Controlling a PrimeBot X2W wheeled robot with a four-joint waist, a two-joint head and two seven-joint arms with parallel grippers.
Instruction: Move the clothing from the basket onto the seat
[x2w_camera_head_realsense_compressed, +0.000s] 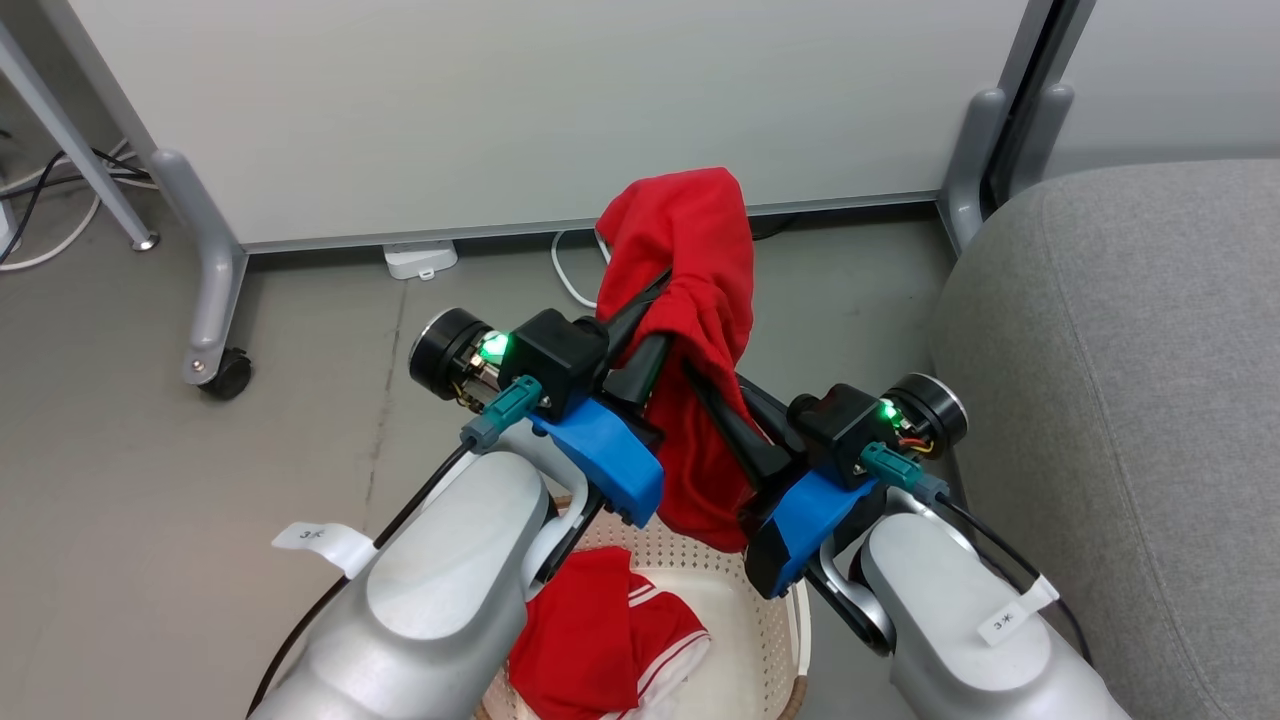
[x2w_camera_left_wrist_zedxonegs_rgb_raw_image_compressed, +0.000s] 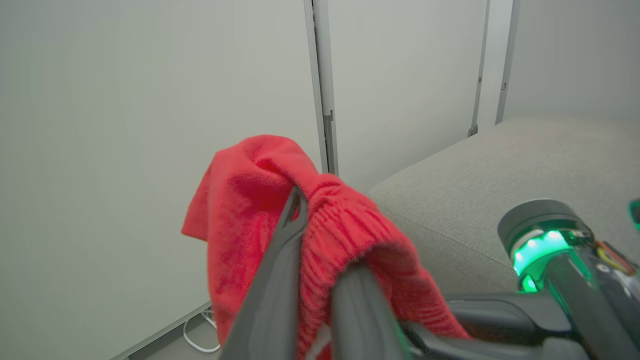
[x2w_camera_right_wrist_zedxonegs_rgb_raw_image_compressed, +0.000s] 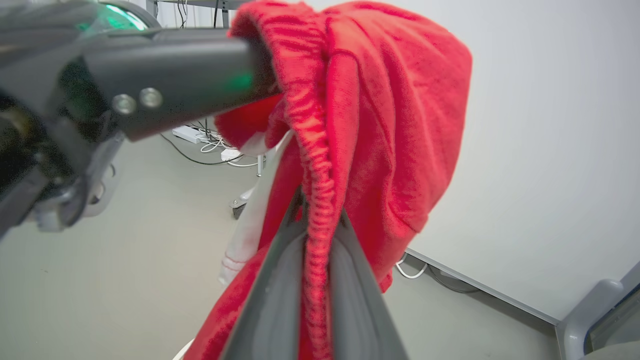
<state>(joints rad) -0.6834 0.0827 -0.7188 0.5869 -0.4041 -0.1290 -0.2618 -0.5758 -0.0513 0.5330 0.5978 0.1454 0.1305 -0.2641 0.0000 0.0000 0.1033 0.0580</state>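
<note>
grey floor (x2w_camera_head_realsense_compressed: 150, 480) beneath basket (x2w_camera_head_realsense_compressed: 775, 610), sofa (x2w_camera_head_realsense_compressed: 1120, 400) and cables (x2w_camera_head_realsense_compressed: 568, 278)

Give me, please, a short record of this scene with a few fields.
held item: red garment with white parts, raised above the basket, hanging from both claws
left claw: shut on the garment's ribbed edge
right claw: shut on the same ribbed edge
in basket: red garment with white trim, crumpled
sofa: on the robot's right, apart from the held garment
task state: held garment not yet on the sofa
</note>
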